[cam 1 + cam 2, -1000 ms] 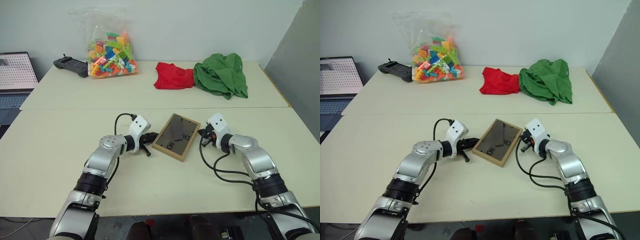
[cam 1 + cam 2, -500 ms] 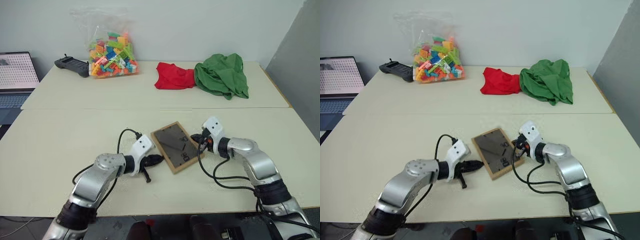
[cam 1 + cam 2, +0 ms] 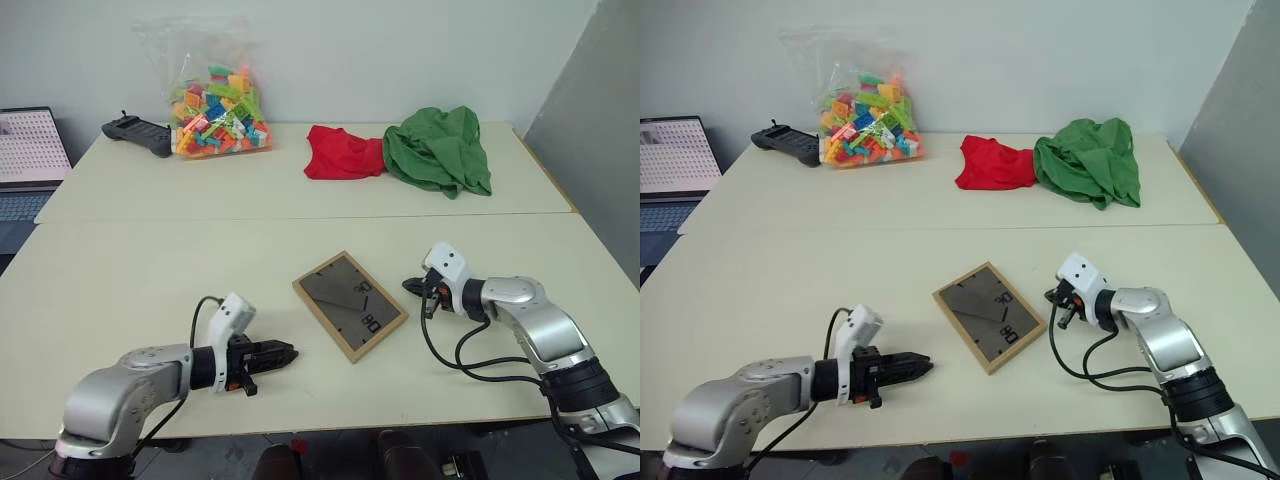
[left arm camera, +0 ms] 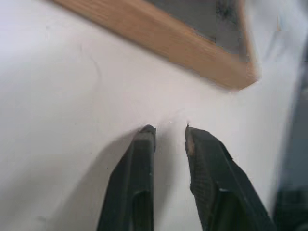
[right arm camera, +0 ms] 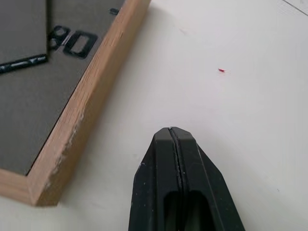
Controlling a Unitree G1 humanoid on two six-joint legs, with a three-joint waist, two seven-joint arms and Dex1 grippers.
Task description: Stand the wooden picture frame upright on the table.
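The table is the largest thing here, a pale cream top with a seam running across it from nine o'clock to three o'clock; beyond that seam, toward twelve o'clock, a crumpled green cloth lies at about one o'clock with a red cloth touching its edge on the nine o'clock side; a clear bag of coloured building bricks stands at about eleven o'clock, and a black handheld controller lies just beside it toward nine o'clock; a laptop with its screen lit sits off the table edge at ten o'clock.

The wooden picture frame lies flat near the middle of the near half of the table, dark grey-brown back facing up, turned at an angle so its corners point roughly to twelve, three, six and nine o'clock; nothing holds it.

The left gripper hangs low over the table at about eight o'clock from the frame, near it but apart, its fingers a little parted with bare table between them; the right gripper sits at three o'clock from the frame, just beside its edge without touching, its fingers pressed together on nothing.
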